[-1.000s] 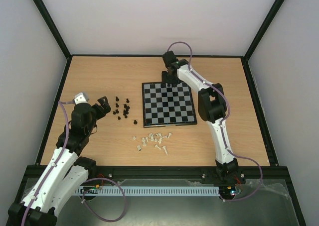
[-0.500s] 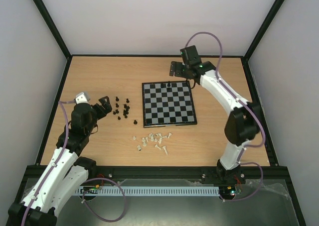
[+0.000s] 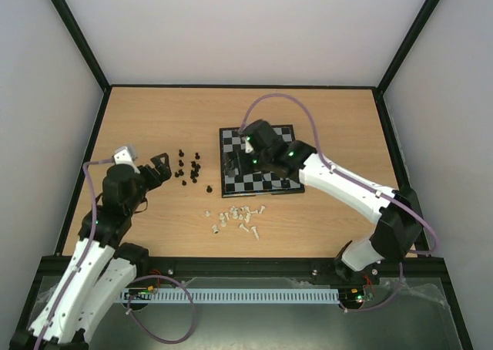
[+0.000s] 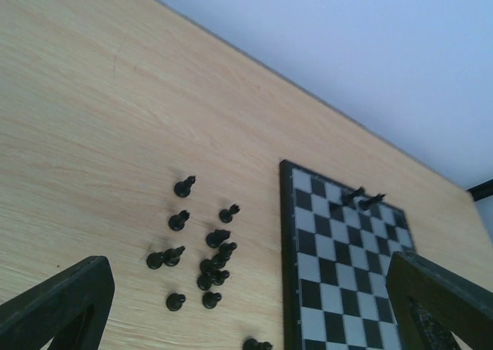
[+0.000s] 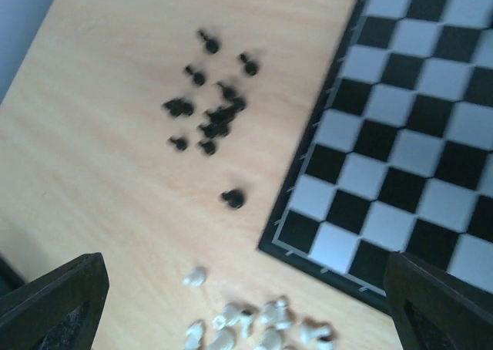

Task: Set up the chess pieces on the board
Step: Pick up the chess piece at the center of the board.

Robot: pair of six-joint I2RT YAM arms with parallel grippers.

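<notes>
Right gripper (image 3: pixel 233 165) was wide apart and empty, hovering over the left half of board (image 5: pixel 431 157). Loose black pieces (image 3: pixel 189 169) lay just left of board, white pieces (image 3: pixel 237 217) near-left of it. Left gripper (image 3: pixel 158 167), also apart and empty, sat nearest the black cluster, on its left.

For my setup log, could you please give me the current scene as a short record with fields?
board: flat on the table
two black pieces: on the board, near its far edge; the other squares in view are bare
black pieces: loose cluster on the table, left of the board
white pieces: loose heap on the table, off the board's near-left corner
left gripper: open, empty, beside the black cluster
right gripper: open, empty, above the board's left edge
task status: barely begun
</notes>
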